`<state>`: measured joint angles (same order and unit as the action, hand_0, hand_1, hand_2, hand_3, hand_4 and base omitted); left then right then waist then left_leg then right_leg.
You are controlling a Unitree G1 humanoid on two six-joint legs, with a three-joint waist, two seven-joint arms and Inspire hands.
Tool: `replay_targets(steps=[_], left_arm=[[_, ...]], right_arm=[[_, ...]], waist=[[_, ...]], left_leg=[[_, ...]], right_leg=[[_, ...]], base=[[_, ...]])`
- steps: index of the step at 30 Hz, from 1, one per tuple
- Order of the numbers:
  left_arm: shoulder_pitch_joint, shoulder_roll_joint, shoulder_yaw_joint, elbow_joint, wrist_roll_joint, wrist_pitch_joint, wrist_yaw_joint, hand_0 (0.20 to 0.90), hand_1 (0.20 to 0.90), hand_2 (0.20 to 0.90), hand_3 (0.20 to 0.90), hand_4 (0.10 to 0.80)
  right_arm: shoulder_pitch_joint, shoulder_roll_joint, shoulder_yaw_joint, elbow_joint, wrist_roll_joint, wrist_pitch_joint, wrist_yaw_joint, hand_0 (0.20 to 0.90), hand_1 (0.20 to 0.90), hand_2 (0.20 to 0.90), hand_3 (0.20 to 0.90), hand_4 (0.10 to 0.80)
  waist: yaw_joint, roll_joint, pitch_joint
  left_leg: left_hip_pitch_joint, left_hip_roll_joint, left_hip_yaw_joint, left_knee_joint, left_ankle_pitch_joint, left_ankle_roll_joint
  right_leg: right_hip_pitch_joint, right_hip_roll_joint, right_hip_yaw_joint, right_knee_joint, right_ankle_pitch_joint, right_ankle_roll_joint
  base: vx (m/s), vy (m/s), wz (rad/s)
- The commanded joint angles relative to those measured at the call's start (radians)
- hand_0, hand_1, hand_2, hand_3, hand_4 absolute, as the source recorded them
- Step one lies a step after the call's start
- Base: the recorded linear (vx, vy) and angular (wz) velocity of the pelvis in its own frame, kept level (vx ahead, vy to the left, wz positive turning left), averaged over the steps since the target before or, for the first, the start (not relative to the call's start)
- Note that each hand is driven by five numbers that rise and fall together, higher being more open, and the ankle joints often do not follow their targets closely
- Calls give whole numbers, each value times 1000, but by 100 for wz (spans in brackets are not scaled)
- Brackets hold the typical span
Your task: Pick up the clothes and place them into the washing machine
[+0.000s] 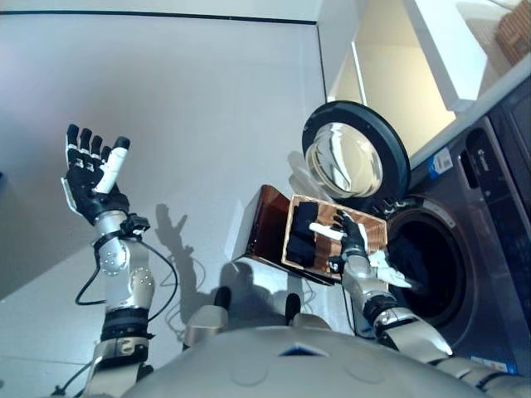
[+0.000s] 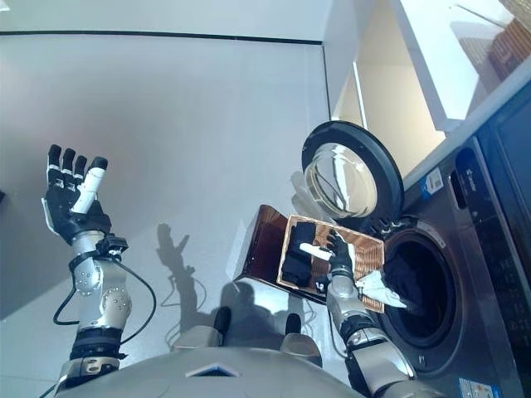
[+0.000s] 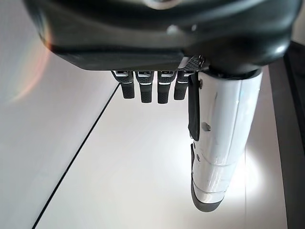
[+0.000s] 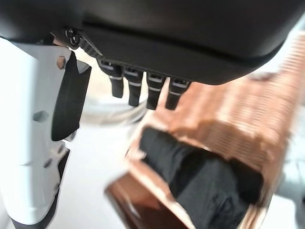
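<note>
A brown wicker basket (image 1: 270, 224) stands on a dark-brown stand in front of the washing machine (image 1: 489, 249), with dark clothes (image 1: 300, 232) lying inside it. My right hand (image 1: 352, 239) hovers over the basket with straight fingers and holds nothing; its wrist view shows the dark clothes (image 4: 200, 181) below the fingers (image 4: 143, 88). A white cloth (image 2: 382, 286) hangs at the rim of the drum opening (image 2: 419, 290). The round door (image 1: 355, 149) is swung open. My left hand (image 1: 91, 170) is raised far to the left, open and empty.
A white counter (image 1: 465, 50) runs above the machine, with a woven basket (image 1: 514, 29) on it. Pale floor (image 1: 207, 108) stretches to the left and behind the basket.
</note>
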<state>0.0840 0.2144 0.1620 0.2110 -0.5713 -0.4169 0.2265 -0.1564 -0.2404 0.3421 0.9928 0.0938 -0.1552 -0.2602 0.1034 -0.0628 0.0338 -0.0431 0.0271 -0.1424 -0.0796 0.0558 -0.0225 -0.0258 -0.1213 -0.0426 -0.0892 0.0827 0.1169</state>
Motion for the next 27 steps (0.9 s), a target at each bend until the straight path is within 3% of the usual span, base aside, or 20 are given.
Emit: replay_targets(steps=[1, 4, 5, 8, 13, 16, 27], left_arm=[[-62, 101, 45, -100, 96, -87, -43, 900, 900, 900, 900, 800], [-57, 107, 48, -123, 109, -93, -51, 900, 900, 900, 900, 800], [-65, 121, 40, -148, 107, -96, -51, 900, 900, 900, 900, 800], [-73, 129, 34, -152, 109, -96, -47, 900, 900, 900, 900, 800], [-162, 171, -1, -177, 114, -114, 10, 900, 900, 900, 900, 800], [-199, 176, -14, -199, 115, -128, 34, 900, 900, 900, 900, 800], [-233, 171, -1, -297, 138, -151, 95, 900, 900, 900, 900, 800]], right_arm=[[-52, -87, 28, -72, -312, 0, -51, 900, 900, 900, 900, 800], [-48, -127, 77, -102, -472, 11, -49, 900, 900, 900, 900, 800], [-71, -154, 116, -82, -616, 48, -68, 900, 900, 900, 900, 800], [-86, -153, 121, -63, -640, 57, -79, 900, 900, 900, 900, 800], [-270, -162, 188, 27, -765, 146, -147, 900, 900, 900, 900, 800], [-351, -184, 207, 43, -778, 164, -173, 900, 900, 900, 900, 800], [-551, -274, 265, 108, -811, 196, -206, 900, 900, 900, 900, 800]], waist=[[9, -41, -19], [10, -54, -11], [20, -72, 13], [23, -76, 25], [48, -87, 173], [52, -72, 229], [53, -13, 271]], left_leg=[[-7, 17, -12, -8, -22, -50], [-23, 19, -18, -8, -21, -49], [-50, 21, -30, -6, -19, -46], [-64, 22, -36, -2, -18, -46], [-213, 9, -44, 154, -48, -38], [-300, 0, -36, 244, -68, -44], [-513, -27, -41, 415, -131, -45]], right_leg=[[3, -12, 6, 23, -48, 13], [-7, -10, -2, 25, -48, 17], [-27, -4, -15, 33, -51, 16], [-41, -1, -21, 43, -56, 15], [-171, 13, -28, 165, -78, -4], [-259, 14, -32, 245, -92, -5], [-498, 11, -62, 464, -160, -2]], base=[[11, 0, 12], [-14, -16, 8], [-23, -24, 17], [-59, -37, 22], [-200, -41, 14], [-151, 14, 4], [-63, 28, 4]])
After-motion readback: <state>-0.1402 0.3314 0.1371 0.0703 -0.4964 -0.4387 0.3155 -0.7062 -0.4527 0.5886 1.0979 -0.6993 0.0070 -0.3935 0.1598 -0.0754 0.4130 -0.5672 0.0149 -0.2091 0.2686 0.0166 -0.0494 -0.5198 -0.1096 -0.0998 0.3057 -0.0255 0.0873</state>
